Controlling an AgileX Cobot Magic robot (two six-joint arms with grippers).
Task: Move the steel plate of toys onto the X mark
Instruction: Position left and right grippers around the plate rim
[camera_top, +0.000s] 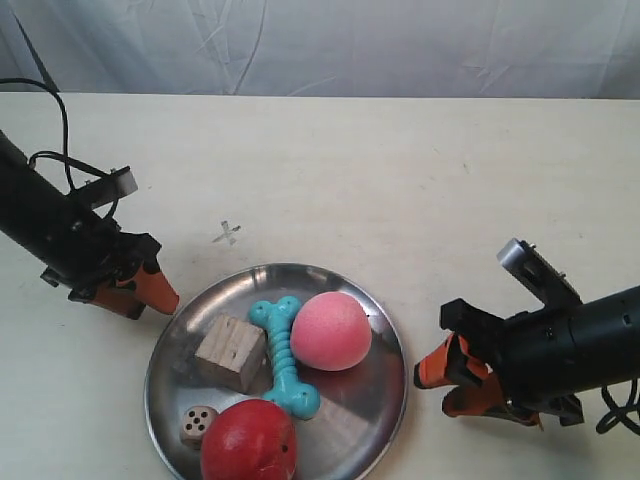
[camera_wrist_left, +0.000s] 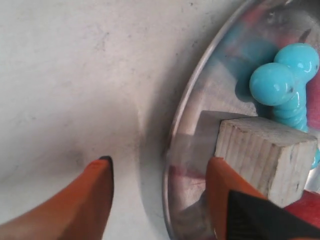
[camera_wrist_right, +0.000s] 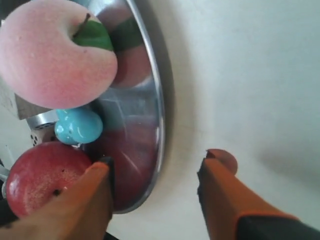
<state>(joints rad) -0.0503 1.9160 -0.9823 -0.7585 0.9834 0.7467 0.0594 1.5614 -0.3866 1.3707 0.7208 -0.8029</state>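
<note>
The steel plate (camera_top: 383, 372) lies near the table's front and holds a pink peach-like ball (camera_top: 330, 331), a teal bone (camera_top: 284, 357), a wooden cube (camera_top: 230, 352), a small die (camera_top: 198, 423) and a red ball (camera_top: 249, 443). The X mark (camera_top: 228, 233) is drawn just beyond the plate's far left rim, uncovered. My left gripper (camera_top: 165, 298) is open at the plate's left edge. In the left wrist view the left gripper (camera_wrist_left: 157, 172) straddles the rim (camera_wrist_left: 172, 145) beside the cube (camera_wrist_left: 262, 155). My right gripper (camera_top: 430, 383) is open at the right edge. In the right wrist view it (camera_wrist_right: 155, 167) straddles the rim (camera_wrist_right: 159, 125).
The cream tabletop (camera_top: 400, 170) stretches back to a white cloth backdrop (camera_top: 350, 45). A black cable (camera_top: 60, 110) loops over the left arm. In the right wrist view the peach (camera_wrist_right: 55, 55), red ball (camera_wrist_right: 40, 175) and bone end (camera_wrist_right: 77, 125) crowd the rim.
</note>
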